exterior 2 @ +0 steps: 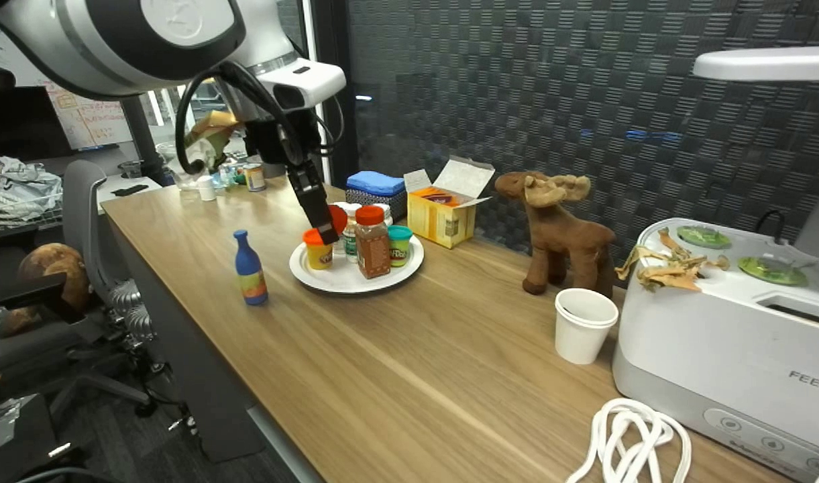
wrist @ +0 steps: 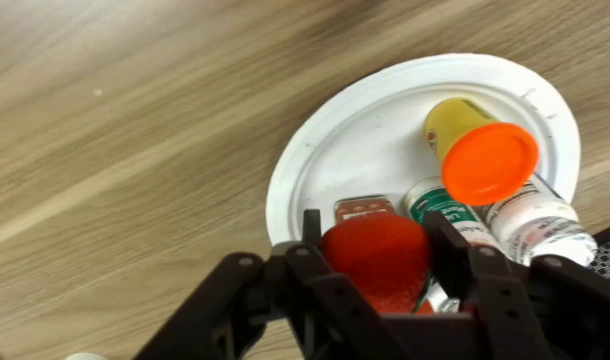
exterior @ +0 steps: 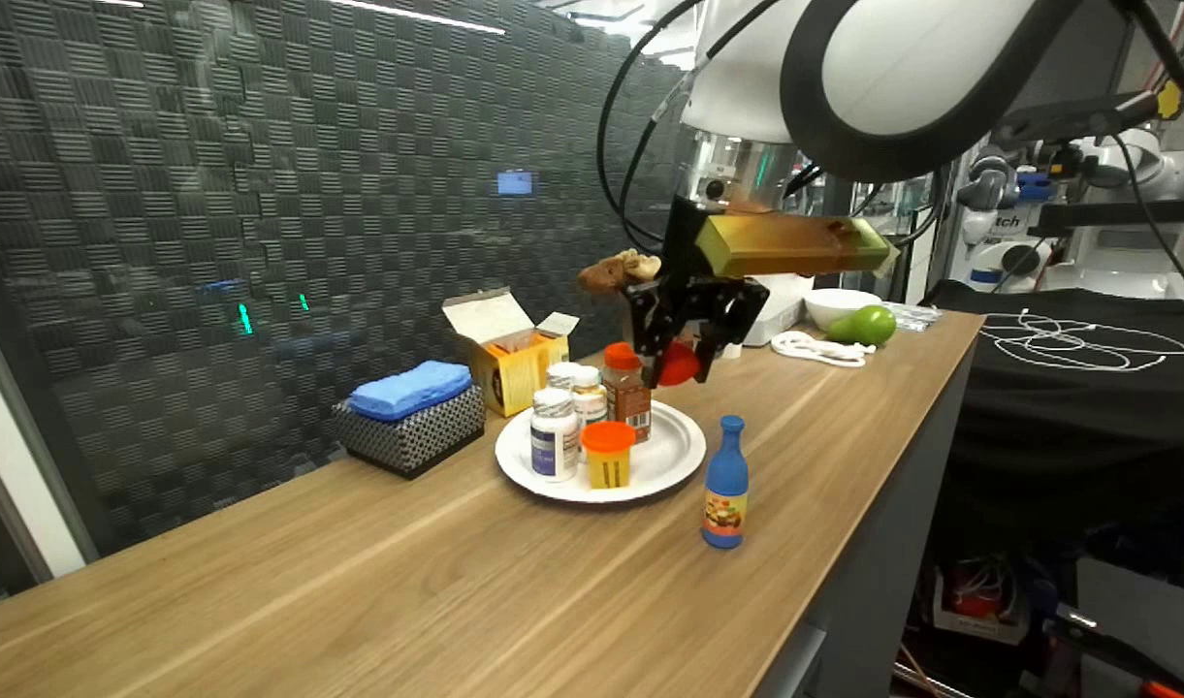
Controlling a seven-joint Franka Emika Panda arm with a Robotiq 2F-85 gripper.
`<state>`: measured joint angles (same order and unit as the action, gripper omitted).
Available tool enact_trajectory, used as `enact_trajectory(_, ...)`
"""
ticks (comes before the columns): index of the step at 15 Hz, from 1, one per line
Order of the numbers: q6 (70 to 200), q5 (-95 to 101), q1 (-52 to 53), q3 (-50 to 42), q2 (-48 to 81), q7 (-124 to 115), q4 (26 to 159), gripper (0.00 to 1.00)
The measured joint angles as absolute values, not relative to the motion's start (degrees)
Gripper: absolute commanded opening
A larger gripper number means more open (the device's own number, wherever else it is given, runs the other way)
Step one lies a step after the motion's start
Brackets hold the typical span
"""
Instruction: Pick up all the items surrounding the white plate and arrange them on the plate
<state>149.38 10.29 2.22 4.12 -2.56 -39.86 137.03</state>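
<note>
- A round red thing (exterior: 679, 364) is pinched in the claw (wrist: 373, 220), held up over the white plate (exterior: 677, 456); what it is can't be made out.
- Some white bottles (exterior: 555, 441), an orange-lidded tub (exterior: 608, 454), a red-capped jar (exterior 2: 373, 248) and a green-lidded tub (exterior 2: 399, 249) are already parked on the plate, so space looks tight.
- Main worry: the red-capped jar could be clipped and tipped as the claw is lowered, since it's tall and looks super close. Whether it's being touched can't be told.
- If the round red thing is let go too high, a roll-off should be expected, with only a low rim to stop it. The bare patch beside the orange-lidded tub is probably safer.
- The blue bottle (exterior: 725, 490) is still to be moved: it's stood on the bench (exterior: 456, 582) near the plate, and could be knocked over if the claw is swung low.
</note>
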Motion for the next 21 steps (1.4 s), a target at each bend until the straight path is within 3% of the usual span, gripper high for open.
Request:
enact_trajectory(8, 148.99, 7.27, 4.58, 5.29, 4.26, -37.22, 132.84, 0.28)
enact_trajectory(21, 148.98, 7.14, 4.56, 4.03, 4.38, -36.89, 130.38, 0.28)
